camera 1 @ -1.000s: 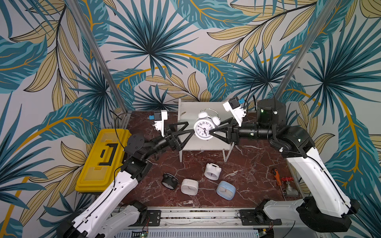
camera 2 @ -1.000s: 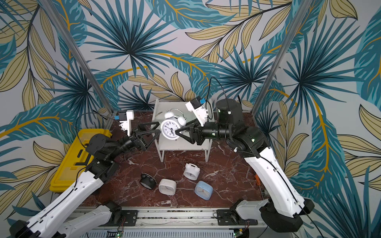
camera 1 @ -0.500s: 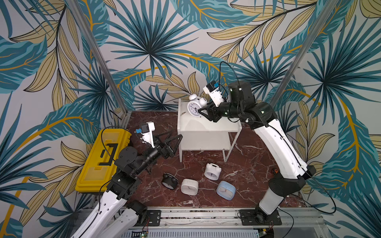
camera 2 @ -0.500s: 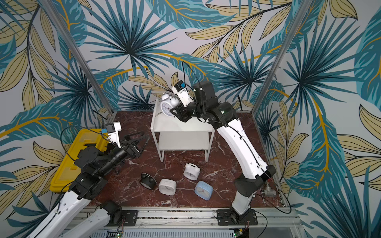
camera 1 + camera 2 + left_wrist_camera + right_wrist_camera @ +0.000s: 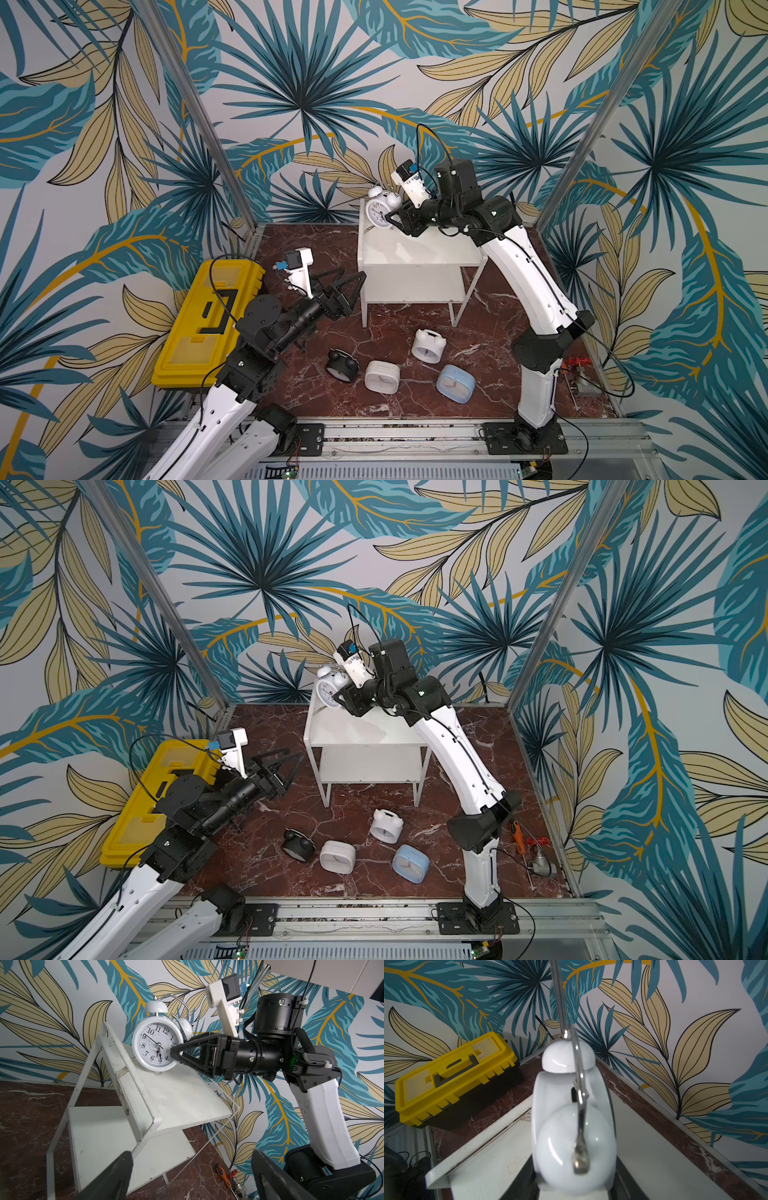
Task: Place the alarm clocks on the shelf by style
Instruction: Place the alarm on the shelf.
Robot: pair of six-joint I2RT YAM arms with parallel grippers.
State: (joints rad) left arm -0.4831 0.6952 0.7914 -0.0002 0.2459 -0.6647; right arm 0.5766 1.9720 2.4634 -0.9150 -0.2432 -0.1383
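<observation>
White twin-bell alarm clock (image 5: 380,209) — round white face, black numerals, two domed bells under a wire handle — stands upright at the 11 o'clock corner of the top board of the shelf (image 5: 415,254). I see my right gripper (image 5: 393,217) clamped on its case. My left gripper (image 5: 352,275) hangs spread wide and empty at the shelf's 9 o'clock.
</observation>
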